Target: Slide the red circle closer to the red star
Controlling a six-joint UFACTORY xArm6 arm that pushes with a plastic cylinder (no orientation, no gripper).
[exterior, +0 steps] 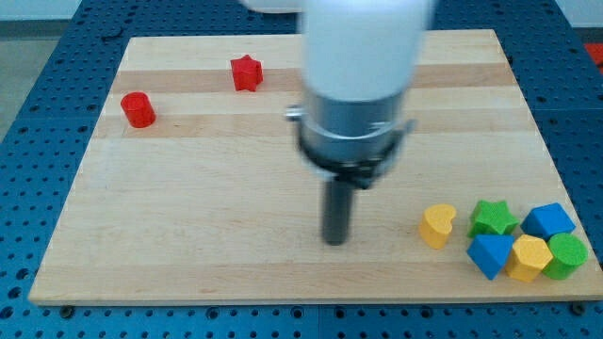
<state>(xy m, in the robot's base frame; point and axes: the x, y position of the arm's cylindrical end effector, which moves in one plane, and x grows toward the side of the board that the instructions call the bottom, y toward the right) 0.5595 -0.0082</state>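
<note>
Camera view: red circle (138, 109) at view's left of red star (246, 72), apart. My tip (334, 241) far toward view's bottom-right of star, touching no block; rod only, no jaws.

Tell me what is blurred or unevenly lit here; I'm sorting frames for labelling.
Camera view: the arm is smeared by motion blur, its white upper part washed out; my tip is soft-edged too, on bare board far from every block. The red circle and red star are sharp enough to label. Lighting is even, with only faint shadows beside the blocks.
</note>
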